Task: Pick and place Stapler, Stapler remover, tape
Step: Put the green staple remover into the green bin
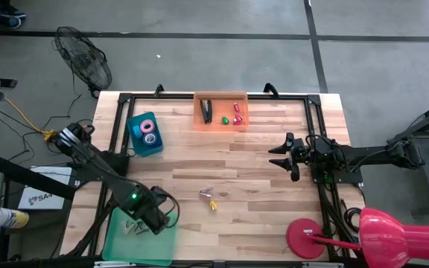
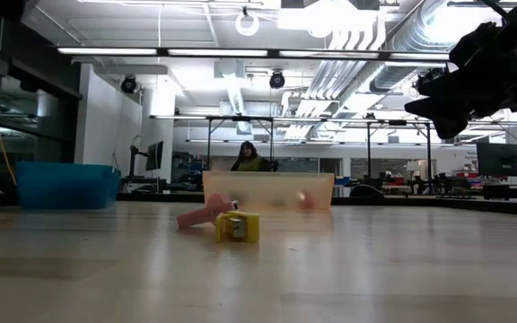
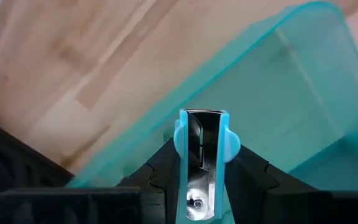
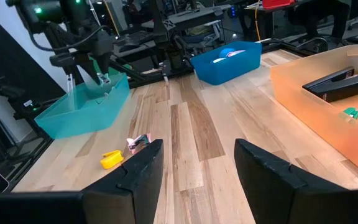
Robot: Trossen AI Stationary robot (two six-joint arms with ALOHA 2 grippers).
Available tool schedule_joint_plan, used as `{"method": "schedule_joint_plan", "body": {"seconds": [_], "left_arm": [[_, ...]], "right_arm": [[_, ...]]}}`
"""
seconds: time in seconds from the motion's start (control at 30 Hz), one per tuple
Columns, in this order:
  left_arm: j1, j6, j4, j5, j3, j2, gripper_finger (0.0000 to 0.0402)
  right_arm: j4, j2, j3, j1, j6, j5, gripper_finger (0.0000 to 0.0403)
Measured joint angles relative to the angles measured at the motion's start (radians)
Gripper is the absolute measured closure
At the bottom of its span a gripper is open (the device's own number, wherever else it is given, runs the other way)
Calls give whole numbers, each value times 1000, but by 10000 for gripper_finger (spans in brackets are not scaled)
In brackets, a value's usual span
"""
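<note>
Your left gripper (image 3: 202, 163) pinches a blue staple remover (image 3: 202, 146) over the green bin (image 1: 118, 242) at the worktop's front-left corner. Your right gripper (image 1: 280, 157) hangs open near the right edge

Pale wooden plank worktop (image 1: 222, 160), bearing orange tray (image 1: 220, 123), blue bin (image 1: 135, 141), green tray (image 1: 118, 249), yellow and pink pieces (image 1: 209, 198), seemingly staple removers.

The middle of the worktop (image 1: 222, 160) lies bare except for two small pieces, a yellow one (image 1: 213, 205) and a pink one (image 1: 205, 193), just beside each other. An orange bin (image 1: 221, 110) and a blue bin (image 1: 145, 134) stand along the far side. The left arm blocks the green tray (image 1: 141, 237) at the near-left corner. A red lamp (image 1: 363, 237) crowds the near-right corner.
</note>
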Motion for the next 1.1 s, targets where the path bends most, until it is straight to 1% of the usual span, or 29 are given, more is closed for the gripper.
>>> {"method": "schedule_joint_plan", "body": {"seconds": [0.1,0.37,0.63,0.9,1.0,1.1], "left_arm": [[-23,-68,31,-2,0,33,309],[-39,-79,164,1,0,121,309],[-39,-74,190,23,0,192,309],[-39,-68,210,46,0,223,308],[-38,-68,212,29,0,223,291],[-38,-68,217,15,0,223,259]], "right_arm": [[0,0,0,0,0,0,214],[0,0,0,0,0,0,214],[0,0,0,0,0,0,214],[0,0,0,0,0,0,214],[0,0,0,0,0,0,214],[0,0,0,0,0,0,214]]}}
